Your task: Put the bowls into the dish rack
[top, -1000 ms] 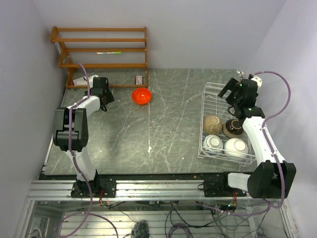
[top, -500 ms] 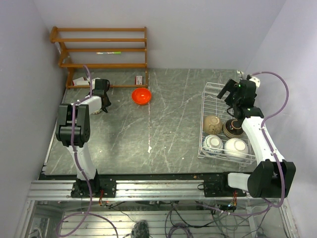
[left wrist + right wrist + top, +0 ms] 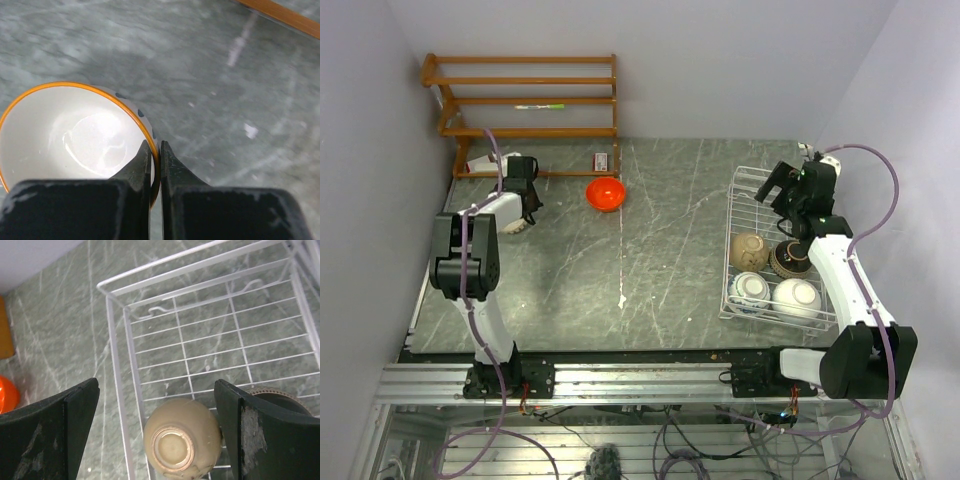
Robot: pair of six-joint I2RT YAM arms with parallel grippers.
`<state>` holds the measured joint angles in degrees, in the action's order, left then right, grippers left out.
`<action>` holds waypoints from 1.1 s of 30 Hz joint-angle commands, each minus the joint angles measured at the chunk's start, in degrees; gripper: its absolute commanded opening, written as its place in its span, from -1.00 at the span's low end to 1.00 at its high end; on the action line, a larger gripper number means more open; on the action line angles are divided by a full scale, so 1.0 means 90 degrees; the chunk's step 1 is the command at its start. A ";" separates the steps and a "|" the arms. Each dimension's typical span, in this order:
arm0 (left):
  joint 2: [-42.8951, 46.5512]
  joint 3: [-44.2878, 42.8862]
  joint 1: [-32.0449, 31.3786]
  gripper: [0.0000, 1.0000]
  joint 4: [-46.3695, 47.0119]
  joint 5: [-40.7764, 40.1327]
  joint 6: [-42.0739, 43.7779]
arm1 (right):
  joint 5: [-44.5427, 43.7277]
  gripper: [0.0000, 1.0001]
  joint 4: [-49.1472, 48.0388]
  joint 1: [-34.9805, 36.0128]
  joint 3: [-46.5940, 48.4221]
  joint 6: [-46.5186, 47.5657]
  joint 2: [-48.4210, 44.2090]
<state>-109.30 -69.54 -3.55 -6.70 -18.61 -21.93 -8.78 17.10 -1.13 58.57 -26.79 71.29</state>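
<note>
In the left wrist view a white bowl with an orange rim and blue spots stands upright on the grey table, and my left gripper is shut on its rim, one finger inside and one outside. From above, that bowl is at the far left under the left gripper. An orange-red bowl sits alone mid-table. The white wire dish rack at the right holds a tan bowl upside down, a dark-rimmed bowl, a patterned bowl and a white bowl. My right gripper hangs open above the rack's far half.
A brown wooden shelf unit stands at the back left against the wall. A small red-and-white item lies by its foot. The rack's far half holds nothing. Walls close in on the left and right.
My left gripper has closed onto the orange-rimmed bowl's rim, and the left arm has shifted slightly. The right arm has also shifted slightly.
</note>
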 commanded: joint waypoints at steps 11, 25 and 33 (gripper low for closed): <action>0.2141 -0.0389 -0.1417 -0.86 0.0625 0.2557 -0.1163 | 0.2391 0.99 0.0126 -0.0062 0.0284 -0.0249 -0.0425; 0.1189 -0.0170 -0.2998 -0.85 0.6087 0.4840 -0.4965 | 0.5555 0.97 -0.2277 -0.0900 0.0847 -0.2510 -0.0415; -0.0681 -0.1288 -0.3876 -0.85 0.8390 0.5272 -0.6758 | 0.5134 0.98 -0.1453 -0.1307 0.1669 -0.2045 -0.0474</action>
<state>-110.89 -74.78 -35.46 49.32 25.32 -72.07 38.41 1.21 -11.92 70.24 -47.37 67.66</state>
